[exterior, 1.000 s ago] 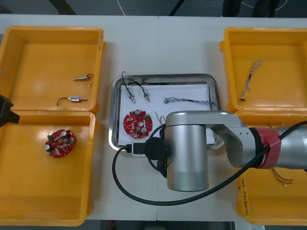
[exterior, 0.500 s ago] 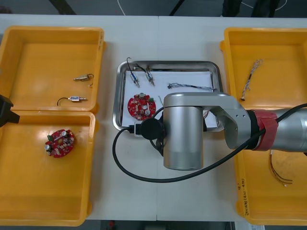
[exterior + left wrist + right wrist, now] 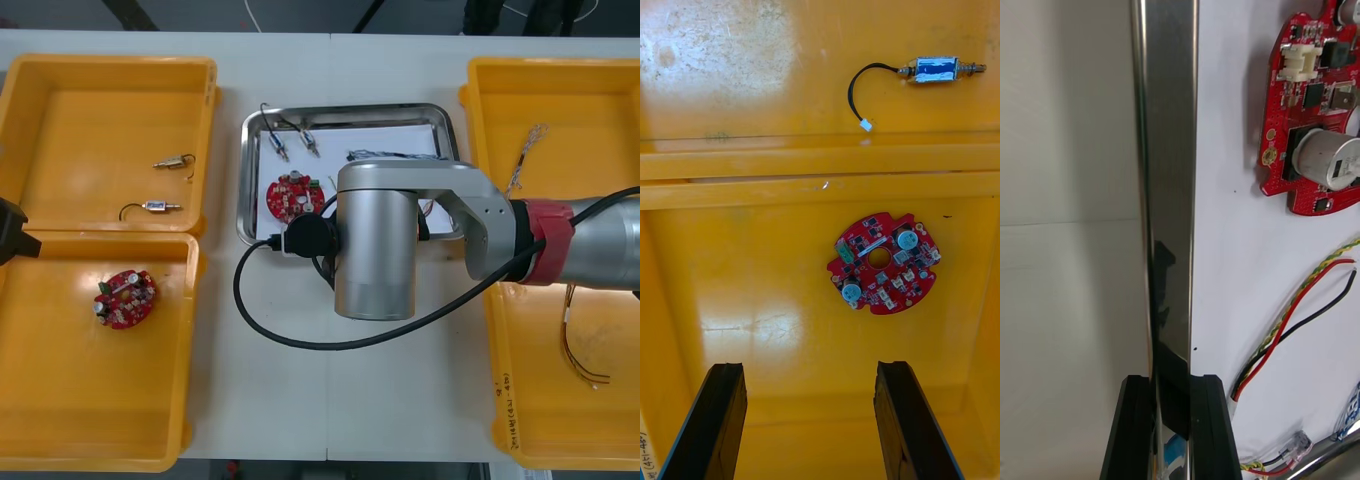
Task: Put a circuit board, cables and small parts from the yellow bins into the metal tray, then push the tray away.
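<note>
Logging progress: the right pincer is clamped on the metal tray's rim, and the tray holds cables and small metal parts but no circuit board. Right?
Wrong on one point: a circuit board lies in the metal tray, as the front view shows. The right pincer does clamp its rim, with cables and small metal parts inside.

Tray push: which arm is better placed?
Right. The right hand is shut on the tray at its rim. The left hand hangs open over a board in a bin, away from the tray.
</note>
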